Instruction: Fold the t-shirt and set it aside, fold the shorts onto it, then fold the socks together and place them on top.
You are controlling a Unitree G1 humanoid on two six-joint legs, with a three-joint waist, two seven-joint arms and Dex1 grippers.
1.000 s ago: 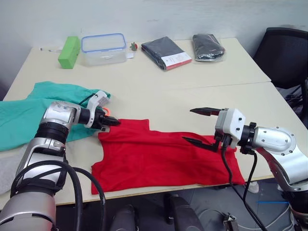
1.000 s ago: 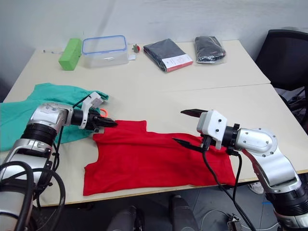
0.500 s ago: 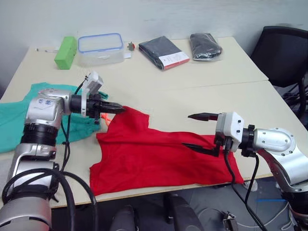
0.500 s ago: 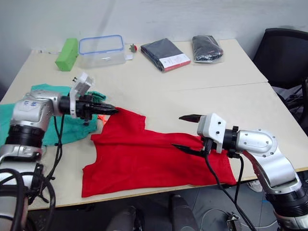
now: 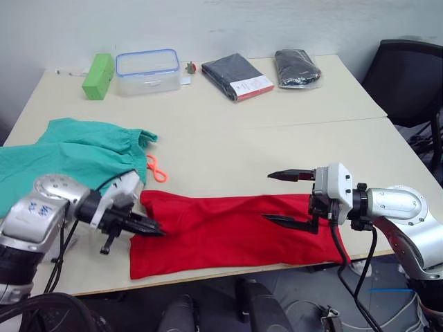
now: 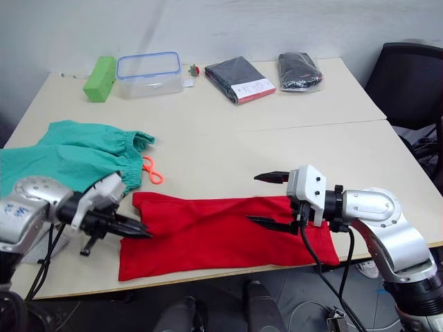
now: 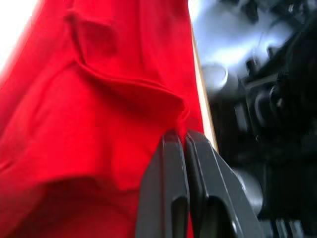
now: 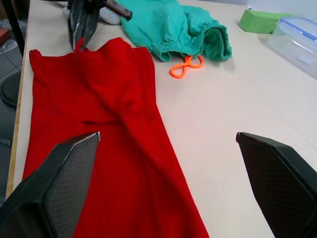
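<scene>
The red t-shirt (image 5: 228, 232) lies along the table's front edge, doubled into a long band. My left gripper (image 5: 156, 233) is at its left end, shut on a pinch of the red fabric (image 7: 99, 99). My right gripper (image 5: 268, 196) stands open just above the band's right part, one finger toward the back and one toward the front, holding nothing. The teal shorts (image 5: 69, 155) lie spread at the left behind the t-shirt, their orange drawstring (image 5: 156, 168) trailing on the table. The socks are hidden.
At the back stand a green block (image 5: 97, 67), a clear box with a blue rim (image 5: 147, 69) and two dark packaged garments (image 5: 239, 76) (image 5: 297, 67). A black chair (image 5: 408, 76) is at the right. The t-shirt's near edge reaches the table edge (image 5: 228, 271).
My left gripper has drawn the t-shirt's far left corner up and then down toward the front edge, doubling the shirt into a narrow band. The right gripper has barely moved.
</scene>
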